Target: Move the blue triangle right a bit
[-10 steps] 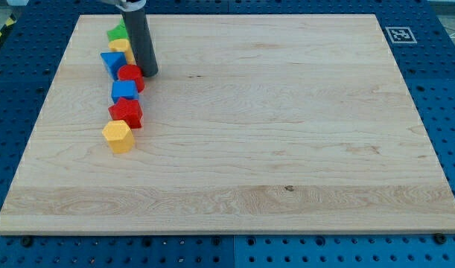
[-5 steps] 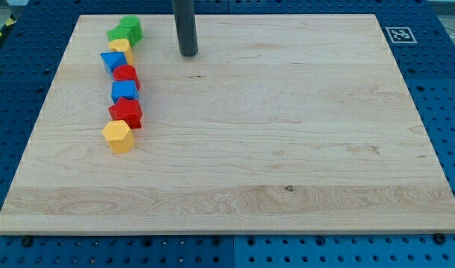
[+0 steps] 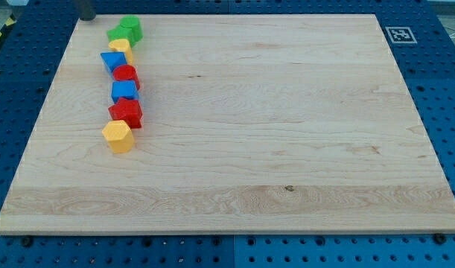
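The blue triangle (image 3: pixel 112 61) lies near the wooden board's (image 3: pixel 287 134) upper left, in a column of blocks. Above it are a yellow block (image 3: pixel 121 47) and a green block (image 3: pixel 126 30). Touching its lower right is a red round block (image 3: pixel 126 74). Below that come a blue cube (image 3: pixel 124 91), a red star-like block (image 3: pixel 126 112) and a yellow hexagon (image 3: pixel 118 136). Only the rod's lower end shows, and my tip (image 3: pixel 86 18) is at the view's top left by the board's corner. It is up and to the left of the blue triangle and apart from all blocks.
A black-and-white marker tag (image 3: pixel 399 34) sits just right of the board's top right corner. A blue perforated table (image 3: pixel 18 89) surrounds the board.
The rod moved from beside the red round block up and right, then far left to the board's top left corner. The blocks stay in their column.
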Motion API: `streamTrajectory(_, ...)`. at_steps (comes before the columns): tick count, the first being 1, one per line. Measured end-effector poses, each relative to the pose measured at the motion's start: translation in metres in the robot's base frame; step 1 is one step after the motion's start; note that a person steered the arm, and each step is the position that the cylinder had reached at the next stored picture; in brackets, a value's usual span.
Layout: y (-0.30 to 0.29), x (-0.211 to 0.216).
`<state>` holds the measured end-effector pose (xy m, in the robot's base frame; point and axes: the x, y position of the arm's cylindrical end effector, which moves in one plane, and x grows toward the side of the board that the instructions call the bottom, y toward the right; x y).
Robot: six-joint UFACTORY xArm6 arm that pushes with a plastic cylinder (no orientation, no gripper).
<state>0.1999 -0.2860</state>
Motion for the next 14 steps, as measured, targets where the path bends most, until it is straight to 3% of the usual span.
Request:
streamTrajectory(3,0.0,0.081)
streamTrajectory(5,0.012,0.106)
streamTrajectory(14,0.057,0.13)
